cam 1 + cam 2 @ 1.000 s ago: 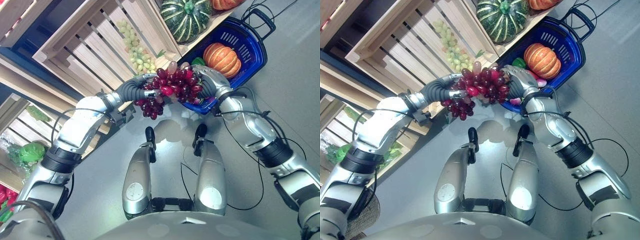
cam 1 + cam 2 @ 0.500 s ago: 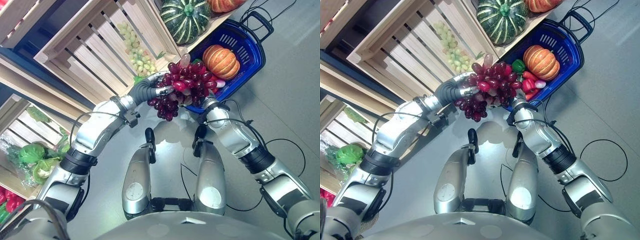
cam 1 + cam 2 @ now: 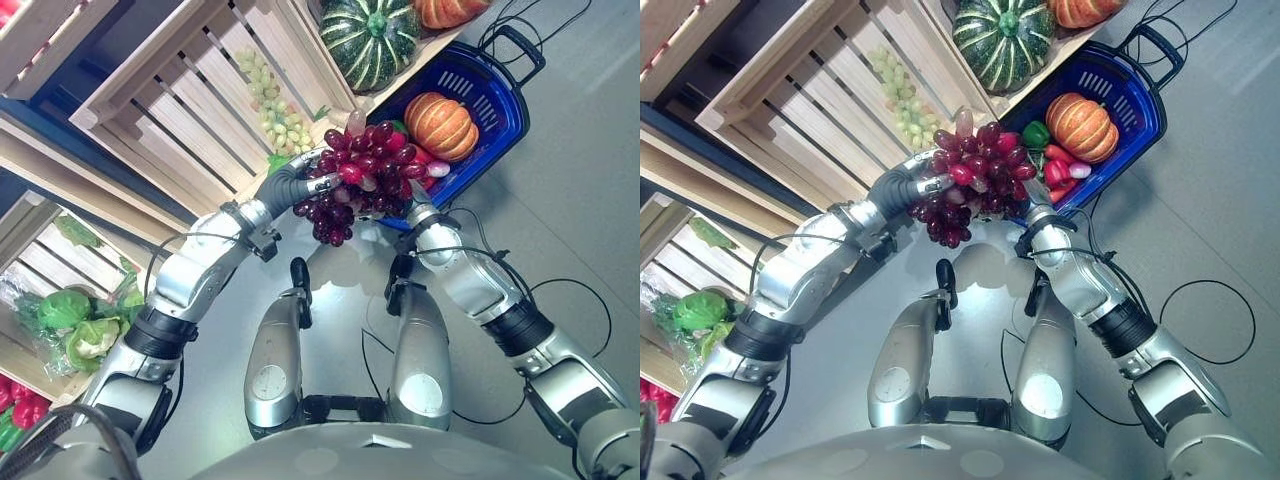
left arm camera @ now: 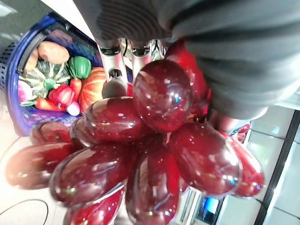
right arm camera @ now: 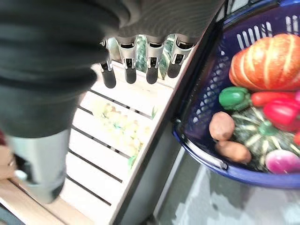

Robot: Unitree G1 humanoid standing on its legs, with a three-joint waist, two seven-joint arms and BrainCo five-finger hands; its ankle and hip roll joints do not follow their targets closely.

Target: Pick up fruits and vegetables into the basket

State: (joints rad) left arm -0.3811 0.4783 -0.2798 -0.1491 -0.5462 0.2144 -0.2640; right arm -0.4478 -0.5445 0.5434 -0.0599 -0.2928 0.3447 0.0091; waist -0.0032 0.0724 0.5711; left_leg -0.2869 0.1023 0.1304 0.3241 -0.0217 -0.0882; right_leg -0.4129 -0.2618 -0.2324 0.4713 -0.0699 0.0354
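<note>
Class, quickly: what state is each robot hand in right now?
Left hand: shut on the bunch of dark red grapes.
Right hand: open, holding nothing.

Both eye views look down from the head, sharing the blue plastic basket (image 3: 470, 95) and pale slatted wooden crates (image 3: 820, 80). The left wrist view sits very near glossy red grapes (image 4: 150, 150); the right wrist view faces the basket's rim.

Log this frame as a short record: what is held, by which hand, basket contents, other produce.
held: red grapes
left hand: curled on the grapes
right hand: fingers straight, holding nothing, under the grapes
basket: blue, on the floor
in basket: pumpkin, green pepper, potatoes
on shelves: green grapes, striped squash
</note>
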